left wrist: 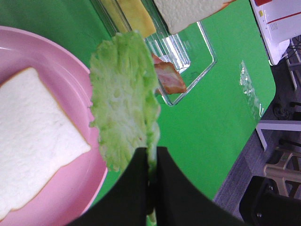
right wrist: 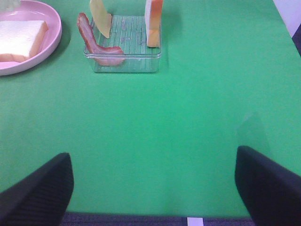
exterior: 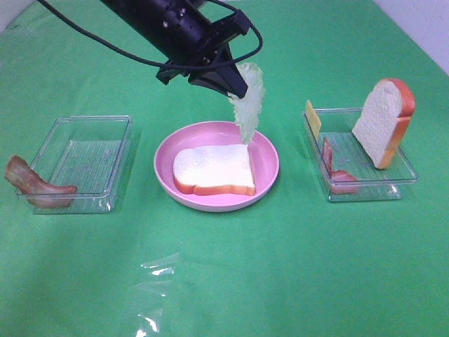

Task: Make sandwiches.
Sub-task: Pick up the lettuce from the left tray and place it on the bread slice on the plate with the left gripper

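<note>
My left gripper (exterior: 235,83) is shut on a pale green lettuce leaf (exterior: 249,102) and holds it hanging above the far right edge of the round pink plate (exterior: 268,160). One white bread slice (exterior: 214,170) lies flat on the plate. In the left wrist view the closed fingers (left wrist: 138,188) pinch the lettuce (left wrist: 124,101) by its edge, beside the bread (left wrist: 33,136). The right tray (exterior: 365,193) holds an upright bread slice (exterior: 384,121), a cheese square (exterior: 312,118) and a bacon strip (exterior: 335,172). My right gripper (right wrist: 155,188) is open and empty over bare cloth, well short of that tray (right wrist: 124,63).
A clear tray (exterior: 91,165) stands left of the plate, with a bacon strip (exterior: 31,184) draped over its left edge. Green cloth covers the table. The table's edge and furniture show in the left wrist view (left wrist: 277,141). A plastic film (exterior: 154,281) lies at the front.
</note>
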Controlling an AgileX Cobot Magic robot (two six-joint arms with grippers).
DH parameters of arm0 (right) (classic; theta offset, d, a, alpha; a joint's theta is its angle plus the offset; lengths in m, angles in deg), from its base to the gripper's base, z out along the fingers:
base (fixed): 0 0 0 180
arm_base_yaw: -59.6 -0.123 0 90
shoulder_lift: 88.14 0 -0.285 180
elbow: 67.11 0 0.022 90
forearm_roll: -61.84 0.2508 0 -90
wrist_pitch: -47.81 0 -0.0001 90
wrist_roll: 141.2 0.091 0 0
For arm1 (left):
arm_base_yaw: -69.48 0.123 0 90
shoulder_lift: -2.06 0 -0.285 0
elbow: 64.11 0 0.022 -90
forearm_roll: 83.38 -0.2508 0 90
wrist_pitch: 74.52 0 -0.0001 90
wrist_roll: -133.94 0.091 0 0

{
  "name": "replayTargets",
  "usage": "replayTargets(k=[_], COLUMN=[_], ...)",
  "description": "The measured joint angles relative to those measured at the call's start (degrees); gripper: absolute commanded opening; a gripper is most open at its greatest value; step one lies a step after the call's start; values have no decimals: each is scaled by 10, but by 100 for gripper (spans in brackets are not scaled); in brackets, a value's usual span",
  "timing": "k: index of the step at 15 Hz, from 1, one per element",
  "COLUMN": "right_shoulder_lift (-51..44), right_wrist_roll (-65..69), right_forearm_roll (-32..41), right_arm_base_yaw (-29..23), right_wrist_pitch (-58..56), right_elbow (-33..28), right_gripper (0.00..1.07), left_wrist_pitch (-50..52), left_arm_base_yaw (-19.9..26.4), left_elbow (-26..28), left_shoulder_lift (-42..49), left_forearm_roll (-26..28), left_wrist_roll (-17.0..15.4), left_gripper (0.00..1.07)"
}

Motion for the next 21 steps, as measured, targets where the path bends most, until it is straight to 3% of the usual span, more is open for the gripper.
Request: replayTargets(k=[6,12,14,18,21], right_shoulder_lift=[0,0,0,0,0], right_wrist_roll=[0,0,0,0,0], right_forearm_roll=[0,0,0,0,0], right_arm_base_yaw=[0,0,0,0,0], right_wrist_pitch=[0,0,0,0,0], right_elbow=[0,0,0,0,0], right_gripper=[90,90,90,90,90], left_wrist_pitch=[36,36,36,36,30], left_arm_base_yaw=[-15,-15,-15,-15,-15], left_elbow=[0,0,0,0,5], left_shoulder_lift=[-66,-86,-86,-86,-85], left_forearm_roll=[38,16,-34,-145,-194], left_wrist_roll=[25,25,5,-75,-111], left_gripper=[0,0,0,0,0])
